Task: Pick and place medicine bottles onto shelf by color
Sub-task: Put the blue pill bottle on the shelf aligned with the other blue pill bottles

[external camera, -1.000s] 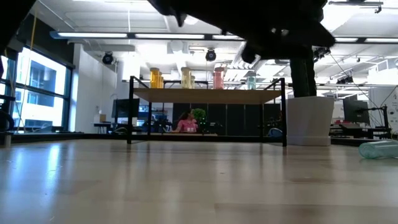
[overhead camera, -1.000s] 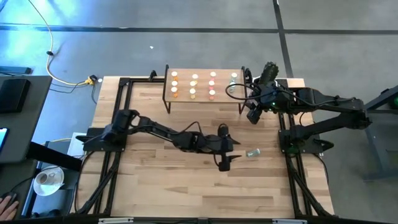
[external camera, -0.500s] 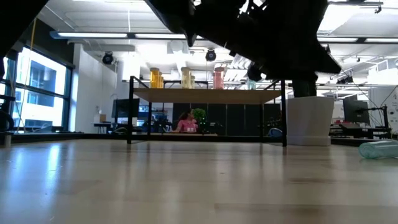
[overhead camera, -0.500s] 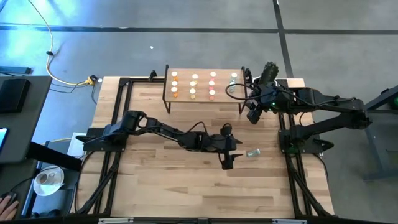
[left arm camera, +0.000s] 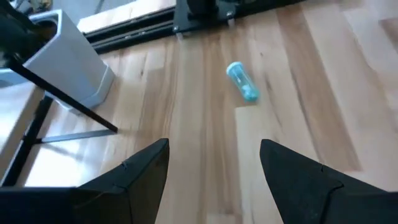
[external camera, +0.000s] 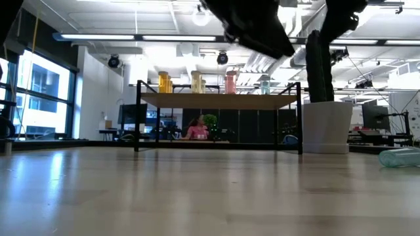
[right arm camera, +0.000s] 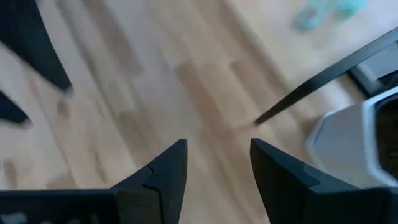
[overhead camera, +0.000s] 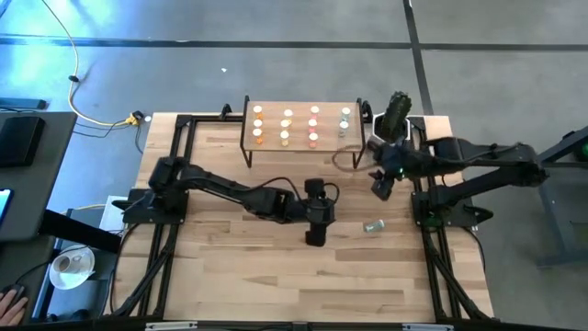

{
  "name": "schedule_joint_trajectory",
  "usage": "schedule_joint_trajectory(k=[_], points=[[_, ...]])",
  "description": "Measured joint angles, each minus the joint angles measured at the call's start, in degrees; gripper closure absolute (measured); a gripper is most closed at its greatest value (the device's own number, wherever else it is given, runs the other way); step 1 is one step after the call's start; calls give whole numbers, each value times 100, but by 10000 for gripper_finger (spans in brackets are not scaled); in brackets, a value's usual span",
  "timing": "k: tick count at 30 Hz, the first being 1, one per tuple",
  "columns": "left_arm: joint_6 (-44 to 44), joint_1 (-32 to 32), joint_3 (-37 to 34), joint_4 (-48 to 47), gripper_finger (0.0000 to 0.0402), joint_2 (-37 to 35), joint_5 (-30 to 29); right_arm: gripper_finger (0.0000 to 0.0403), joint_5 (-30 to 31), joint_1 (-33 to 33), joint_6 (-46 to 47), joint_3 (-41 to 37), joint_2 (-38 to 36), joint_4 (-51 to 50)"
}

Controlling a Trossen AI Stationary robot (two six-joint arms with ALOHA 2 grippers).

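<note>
The shelf (overhead camera: 299,129) stands at the table's far side on thin black legs. Medicine bottles stand on it in colour columns: orange (external camera: 163,82), yellow (external camera: 196,82), pink (external camera: 230,82) and green (external camera: 264,86). One green bottle (overhead camera: 372,225) lies on its side on the table, also in the left wrist view (left arm camera: 242,81). My left gripper (overhead camera: 315,232) hovers open above the table, left of that bottle, with nothing between its fingers (left arm camera: 214,162). My right gripper (overhead camera: 381,187) hangs open and empty near the shelf's right end (right arm camera: 217,168).
A white pot (external camera: 326,126) holding a dark cactus (overhead camera: 396,112) stands right of the shelf. Black frame rails (overhead camera: 179,184) run along the table's left and right sides. Bare wood lies between the shelf and the near edge.
My left gripper has risen and drawn back a little toward the table's left, tipping more steeply down; it stays open. My right gripper has moved slightly toward the near edge and lower, away from the shelf's right end. The lying green bottle has not moved.
</note>
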Motion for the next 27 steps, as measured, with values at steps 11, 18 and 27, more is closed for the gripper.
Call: schedule_joint_trajectory(k=[11, 18, 27], points=[[-458, -351, 2, -846, 161, -173, 47, 236, -176, 1289, 888, -1413, 4, 220], [-825, -600, -11, -1577, 161, -254, 48, 236, -694, 1761, 815, -2045, 4, 815], [-1564, -686, -1019, -1301, 161, -549, 218, 236, -1300, 2048, 192, -2750, 82, 2084]])
